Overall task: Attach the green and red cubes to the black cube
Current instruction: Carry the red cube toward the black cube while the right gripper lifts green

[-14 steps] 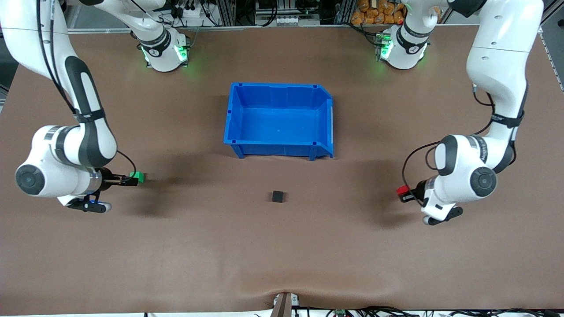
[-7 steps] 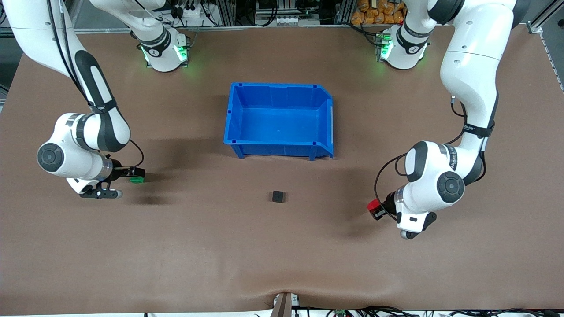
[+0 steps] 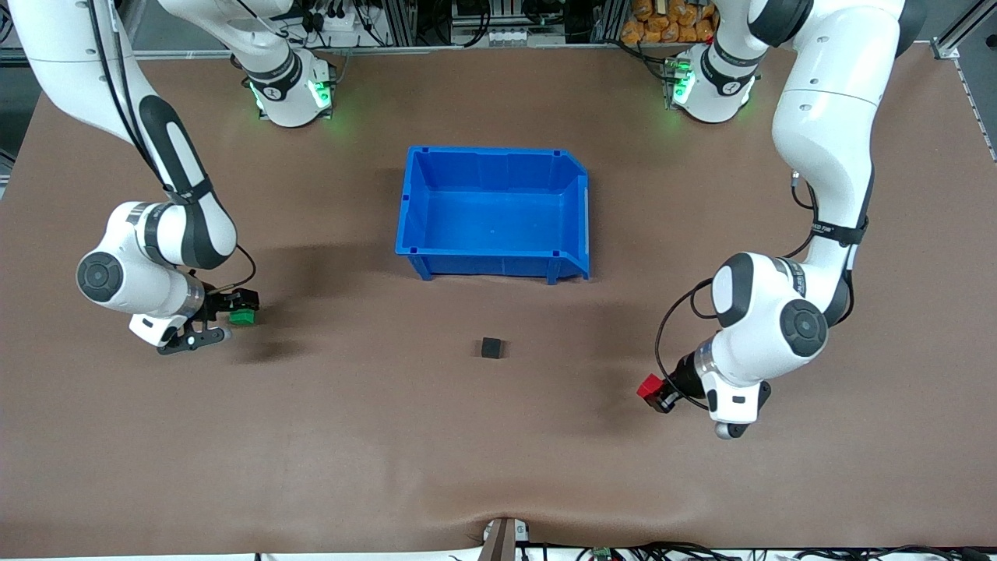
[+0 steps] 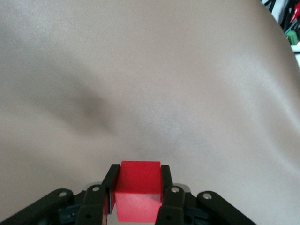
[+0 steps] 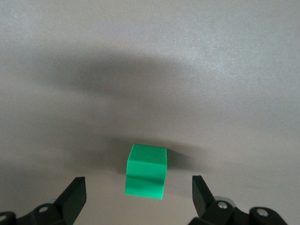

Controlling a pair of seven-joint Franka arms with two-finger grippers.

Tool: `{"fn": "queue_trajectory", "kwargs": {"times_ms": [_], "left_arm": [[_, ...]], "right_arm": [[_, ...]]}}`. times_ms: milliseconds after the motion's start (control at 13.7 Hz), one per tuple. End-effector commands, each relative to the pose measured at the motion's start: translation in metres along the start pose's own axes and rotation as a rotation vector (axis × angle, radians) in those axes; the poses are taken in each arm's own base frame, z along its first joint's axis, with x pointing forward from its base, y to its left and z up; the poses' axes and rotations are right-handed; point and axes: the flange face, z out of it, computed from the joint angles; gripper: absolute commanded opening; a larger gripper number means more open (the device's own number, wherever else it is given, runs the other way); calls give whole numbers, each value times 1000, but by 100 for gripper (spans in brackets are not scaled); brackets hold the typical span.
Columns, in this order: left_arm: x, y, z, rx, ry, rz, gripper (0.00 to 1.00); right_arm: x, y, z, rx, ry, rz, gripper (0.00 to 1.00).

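Observation:
The green cube [image 3: 244,316] lies on the brown table toward the right arm's end. My right gripper [image 3: 234,309] is open, low at the table, with its fingers on either side of the cube and not touching it; the right wrist view shows the green cube [image 5: 146,177] between the spread fingertips [image 5: 75,190]. My left gripper [image 3: 654,392] is shut on the red cube [image 3: 646,386], held low over the table toward the left arm's end; the left wrist view shows the red cube [image 4: 138,190] clamped between the fingers [image 4: 165,180]. The black cube [image 3: 491,347] sits alone mid-table, apart from both.
An empty blue bin [image 3: 491,152] stands farther from the front camera than the black cube. Bare brown table surrounds the black cube on all sides.
My left arm has carried the red cube toward the black cube and nearer the front camera. My right arm has come down a little; the green cube stays in about the same place.

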Motion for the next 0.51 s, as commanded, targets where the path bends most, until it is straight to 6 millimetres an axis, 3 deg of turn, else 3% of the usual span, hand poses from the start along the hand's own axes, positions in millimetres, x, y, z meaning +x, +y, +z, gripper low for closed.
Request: {"fn": "queue_trajectory", "kwargs": {"times_ms": [0,146,291,364,437], "left_arm": [[5,10,18,-37,-22,-56,0],[-19,22,35,-48,-38,-225,0],[-47,37,58,-87,-28,-474,0],[-65,46,68,-107,-27,-551,0],[-81,55,75,-134,-26,-613,0]], "right_arm": [[-1,4,6,-7,5,-1,100],[-1,8,14,-10,10,5,98],[-2,6,20,-7,-3,48,33],[-2,2,22,-5,-12,71,5],[-2,0,24,-4,-18,93,0]]}}
